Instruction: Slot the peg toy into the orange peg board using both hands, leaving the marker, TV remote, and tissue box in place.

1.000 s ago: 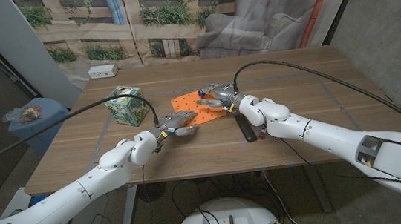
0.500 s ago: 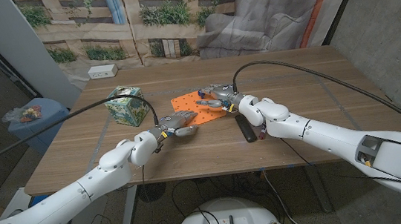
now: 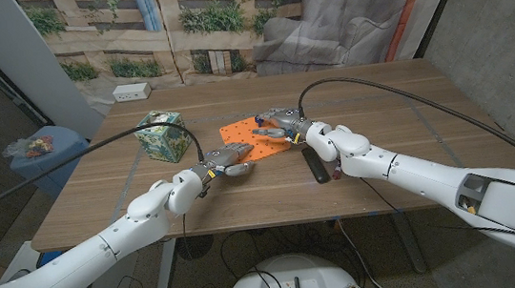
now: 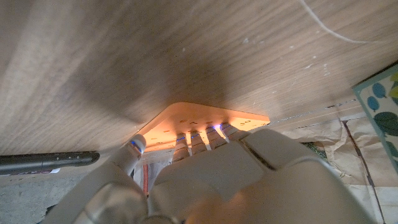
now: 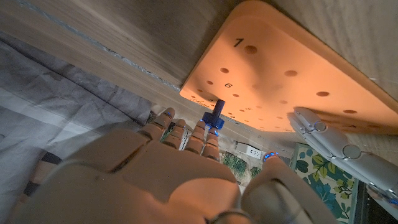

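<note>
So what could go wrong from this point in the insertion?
The blue peg is only pinched at the right hand's fingertips above the orange peg board, so it may tilt or slip before finding a hole. The left hand touches only the board's near edge, so the board might slide.

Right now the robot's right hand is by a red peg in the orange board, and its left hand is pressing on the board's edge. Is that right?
Almost. The peg is blue, not red, as the right wrist view shows. It stands in the orange board by the right hand, and the left hand is at the board's edge.
</note>
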`<state>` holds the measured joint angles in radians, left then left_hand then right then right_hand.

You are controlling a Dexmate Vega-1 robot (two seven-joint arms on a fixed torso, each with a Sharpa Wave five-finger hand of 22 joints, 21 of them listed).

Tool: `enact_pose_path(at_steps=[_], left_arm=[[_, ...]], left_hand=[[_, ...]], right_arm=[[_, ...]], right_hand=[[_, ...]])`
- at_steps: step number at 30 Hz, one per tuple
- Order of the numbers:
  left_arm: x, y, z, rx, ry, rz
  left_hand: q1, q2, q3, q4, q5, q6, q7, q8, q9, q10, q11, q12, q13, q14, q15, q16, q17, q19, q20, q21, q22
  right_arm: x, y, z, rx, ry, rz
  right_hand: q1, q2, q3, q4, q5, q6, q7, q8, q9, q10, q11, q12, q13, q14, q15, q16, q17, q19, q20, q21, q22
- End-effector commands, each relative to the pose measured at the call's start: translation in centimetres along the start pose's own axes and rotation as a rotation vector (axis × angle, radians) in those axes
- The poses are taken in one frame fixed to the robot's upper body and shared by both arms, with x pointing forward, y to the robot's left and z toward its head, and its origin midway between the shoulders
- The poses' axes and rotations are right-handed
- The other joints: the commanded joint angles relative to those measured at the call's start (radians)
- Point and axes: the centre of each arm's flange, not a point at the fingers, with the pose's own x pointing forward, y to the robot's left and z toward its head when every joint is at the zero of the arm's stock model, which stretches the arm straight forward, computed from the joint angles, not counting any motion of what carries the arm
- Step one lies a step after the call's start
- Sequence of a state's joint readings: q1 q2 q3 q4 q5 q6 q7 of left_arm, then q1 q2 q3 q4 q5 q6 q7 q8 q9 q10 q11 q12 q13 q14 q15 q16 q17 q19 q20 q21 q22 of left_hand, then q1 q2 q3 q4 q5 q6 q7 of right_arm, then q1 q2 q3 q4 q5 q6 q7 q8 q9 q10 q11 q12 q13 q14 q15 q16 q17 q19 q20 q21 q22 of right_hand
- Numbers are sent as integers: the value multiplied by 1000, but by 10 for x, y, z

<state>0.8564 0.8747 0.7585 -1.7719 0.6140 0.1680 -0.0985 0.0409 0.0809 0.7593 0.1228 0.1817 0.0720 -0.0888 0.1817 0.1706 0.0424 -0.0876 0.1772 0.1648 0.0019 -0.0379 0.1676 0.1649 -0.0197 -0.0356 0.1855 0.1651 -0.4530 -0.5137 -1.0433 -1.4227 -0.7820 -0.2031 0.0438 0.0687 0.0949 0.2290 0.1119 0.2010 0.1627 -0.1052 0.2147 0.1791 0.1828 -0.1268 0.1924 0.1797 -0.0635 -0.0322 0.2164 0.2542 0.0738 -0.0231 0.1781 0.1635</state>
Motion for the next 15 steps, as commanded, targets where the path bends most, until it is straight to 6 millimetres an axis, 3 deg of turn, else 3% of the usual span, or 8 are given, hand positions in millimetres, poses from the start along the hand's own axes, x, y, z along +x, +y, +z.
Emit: enact_pose_path(at_steps=[1, 15], left_arm=[[0, 0, 1, 1, 0, 2], [-2, 0, 1, -2, 6, 3]], left_hand=[[4, 91, 7, 3, -3, 35, 20, 8, 6, 43, 7, 5, 6, 48, -56, 9, 4, 15, -161, 7, 6], [3, 90, 9, 4, -3, 36, 21, 8, 6, 43, 5, 5, 6, 48, -56, 9, 4, 16, -160, 7, 6]], right_arm=[[0, 1, 3, -17, -2, 12], [-2, 5, 5, -34, -6, 30]], right_hand=[[-7, 23, 0, 7, 3, 14, 1, 5, 4, 7, -4, 6, 4, 0, -2, 5, -1, -5, 2, 6, 2], [-14, 23, 1, 10, 4, 26, -2, 6, 4, 15, -7, 6, 4, -1, -1, 5, -3, -6, 4, 6, 2]])
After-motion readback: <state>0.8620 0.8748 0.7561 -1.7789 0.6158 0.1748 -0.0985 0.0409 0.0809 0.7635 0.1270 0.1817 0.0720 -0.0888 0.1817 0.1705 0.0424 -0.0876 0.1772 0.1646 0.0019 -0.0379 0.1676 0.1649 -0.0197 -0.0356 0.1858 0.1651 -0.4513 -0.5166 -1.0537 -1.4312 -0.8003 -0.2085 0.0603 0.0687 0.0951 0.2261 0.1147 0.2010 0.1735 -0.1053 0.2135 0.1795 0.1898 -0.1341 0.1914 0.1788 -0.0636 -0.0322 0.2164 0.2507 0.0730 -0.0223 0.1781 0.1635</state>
